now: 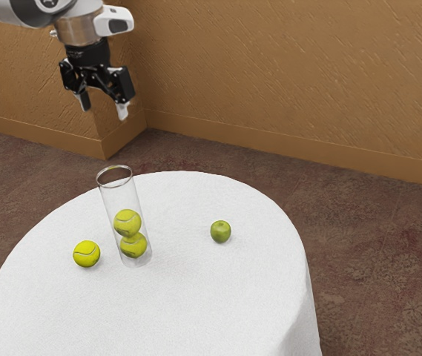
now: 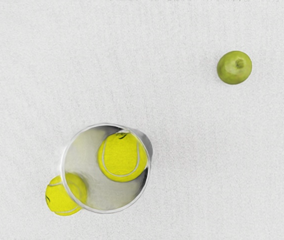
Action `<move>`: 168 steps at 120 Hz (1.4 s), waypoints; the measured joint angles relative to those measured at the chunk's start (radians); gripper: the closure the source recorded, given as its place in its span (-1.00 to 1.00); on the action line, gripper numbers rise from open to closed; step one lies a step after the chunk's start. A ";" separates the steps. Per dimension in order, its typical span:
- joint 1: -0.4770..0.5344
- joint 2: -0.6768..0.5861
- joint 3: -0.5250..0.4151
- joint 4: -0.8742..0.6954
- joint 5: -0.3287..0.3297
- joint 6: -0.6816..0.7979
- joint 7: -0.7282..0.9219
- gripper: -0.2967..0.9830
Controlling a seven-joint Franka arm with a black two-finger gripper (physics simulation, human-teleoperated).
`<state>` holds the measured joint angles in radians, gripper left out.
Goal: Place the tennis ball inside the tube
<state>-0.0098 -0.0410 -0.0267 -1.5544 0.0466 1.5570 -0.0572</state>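
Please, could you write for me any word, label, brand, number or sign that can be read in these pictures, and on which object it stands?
Readable text: none.
Upper tennis ball in the transparent tube: dark mark, too small to read.
Loose tennis ball: dark mark, also unreadable.
Robot arm: round emblem, too small to read.

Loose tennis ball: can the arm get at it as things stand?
Probably yes. The open jaws are empty, and the loose ball lies outside the tube with nothing on top of it. The tube stands close by, though, so that side looks tight.
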 joint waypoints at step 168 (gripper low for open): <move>-0.511 -0.558 0.915 -0.887 0.121 0.567 -1.258 -0.53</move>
<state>-0.5208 -0.5991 0.8887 -2.4416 0.1678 2.1240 -1.3148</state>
